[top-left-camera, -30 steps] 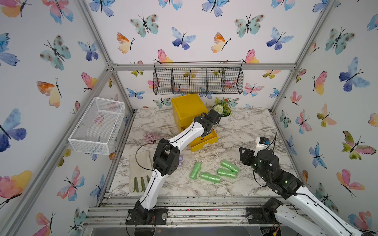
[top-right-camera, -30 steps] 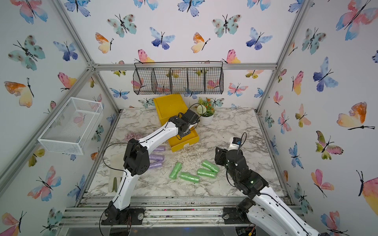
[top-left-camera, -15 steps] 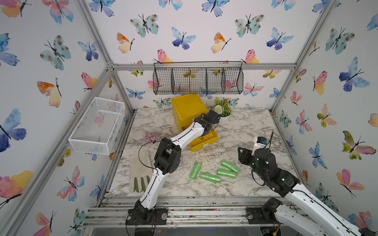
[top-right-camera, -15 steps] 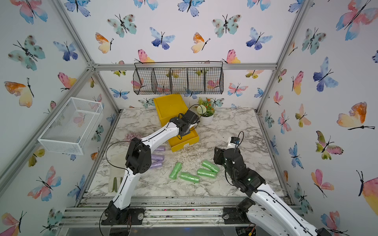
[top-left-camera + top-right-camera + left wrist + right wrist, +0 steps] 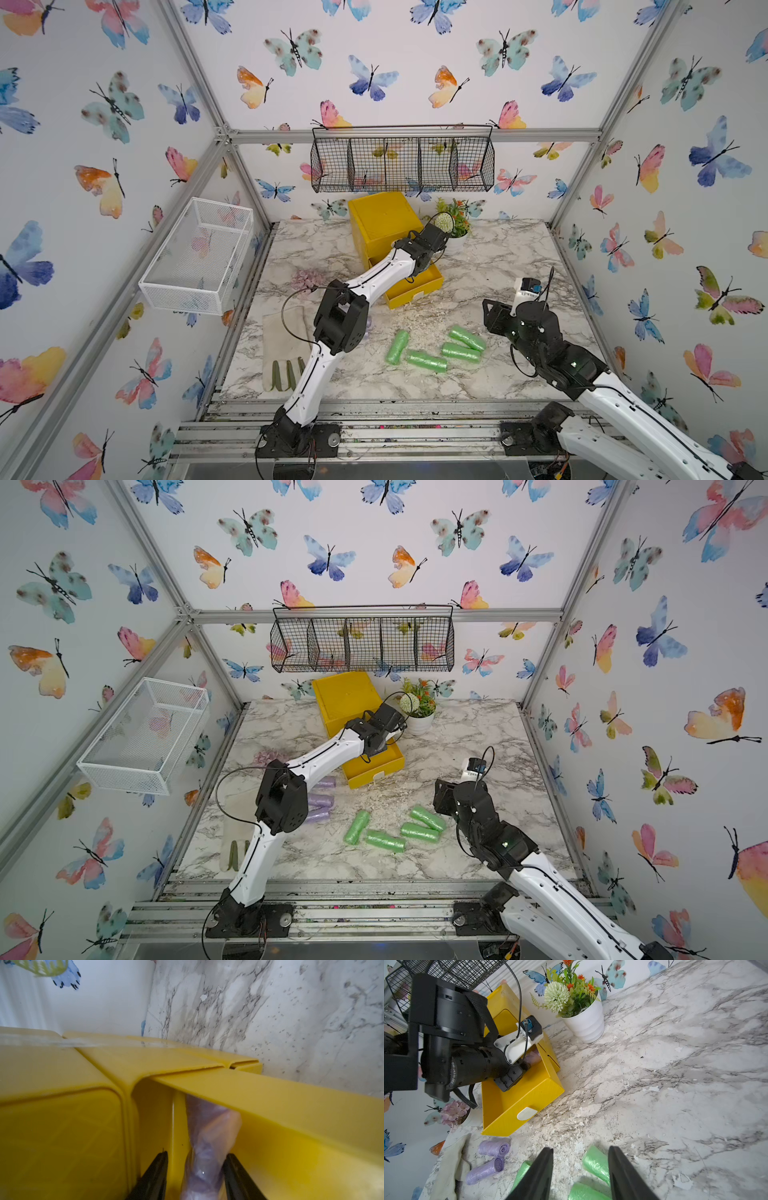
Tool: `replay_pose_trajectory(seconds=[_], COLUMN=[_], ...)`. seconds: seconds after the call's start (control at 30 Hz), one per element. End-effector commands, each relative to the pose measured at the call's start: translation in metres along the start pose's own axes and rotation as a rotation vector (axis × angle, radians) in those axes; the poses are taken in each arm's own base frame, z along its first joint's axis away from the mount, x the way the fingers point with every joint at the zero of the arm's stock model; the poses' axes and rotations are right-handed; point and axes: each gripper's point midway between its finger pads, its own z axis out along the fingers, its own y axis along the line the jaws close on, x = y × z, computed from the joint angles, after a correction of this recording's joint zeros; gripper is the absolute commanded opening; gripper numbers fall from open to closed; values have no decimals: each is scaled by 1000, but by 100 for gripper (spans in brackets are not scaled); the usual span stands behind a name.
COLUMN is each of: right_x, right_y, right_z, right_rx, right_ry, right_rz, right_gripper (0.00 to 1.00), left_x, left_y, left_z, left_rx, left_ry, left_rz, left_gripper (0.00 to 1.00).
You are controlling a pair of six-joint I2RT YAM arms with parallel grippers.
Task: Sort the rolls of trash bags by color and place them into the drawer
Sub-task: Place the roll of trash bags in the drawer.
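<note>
The left gripper (image 5: 196, 1153) reaches into the lowest drawer (image 5: 415, 291), which stands pulled out of the yellow chest (image 5: 380, 220). Its jaws are partly apart around a pale roll (image 5: 207, 1126), pinkish to lilac. 1 jaw is clear of the film, so we judge that nothing is gripped. The right gripper (image 5: 580, 1148) hovers with its jaws apart and empty over the 4 green rolls (image 5: 426, 360), which lie loose near the table's front. 3 lilac rolls (image 5: 324, 800) lie by the left arm's elbow.

We expect these rolls to be very light and soft. The glossy, crinkled film squashes and may slip, and a cylinder trundles off if nudged. We would pinch across the middle, with the jaws on the curved sides, gently.

The marble-patterned table top (image 5: 498, 257) is flat and hard, with white flakes (image 5: 571, 1120) strewn before the drawer. Room is tight at the back. A plant pot (image 5: 419, 723) stands just beside the chest and a wire basket (image 5: 401, 162) hangs above it. A mesh basket (image 5: 199, 253) juts from the side wall, and a glove (image 5: 282, 349) lies near the front edge.
</note>
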Motion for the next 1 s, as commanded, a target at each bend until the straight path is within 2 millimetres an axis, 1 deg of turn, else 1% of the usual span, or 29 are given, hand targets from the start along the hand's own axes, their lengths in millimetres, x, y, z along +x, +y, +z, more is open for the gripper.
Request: replay_pose_trajectory(seconds=[0.0, 0.2, 0.33, 0.6, 0.7, 0.83, 0.9, 0.97], right_x=[-7, -8, -10, -16, -16, -19, -20, -21], right_y=[1, 1, 2, 2, 3, 2, 3, 5], right_z=[-2, -5, -8, -16, -18, -19, -20, -21], right_rx=[-7, -12, -18, -30, -36, -23, -27, -33], right_ry=[-25, -29, -36, -57, -54, -56, -54, -53], right_rz=[-1, 8, 18, 46, 54, 83, 91, 97], right_gripper=[49, 49, 49, 49, 49, 51, 60, 64], left_x=[-8, -16, -20, -32, -37, -39, -35, -29], left_y=[19, 23, 32, 45, 53, 71, 83, 91], left_z=[-24, -43, -57, -98, -121, -161, -184, -205], left_rx=[-32, -38, -51, -71, -83, -132, -203, -268], left_ry=[-48, -86, -114, -196, -240, -299, -320, -345], left_rz=[-32, -39, -53, -73, -95, -153, -173, -195], left_gripper=[51, 53, 53, 54, 54, 54, 54, 55])
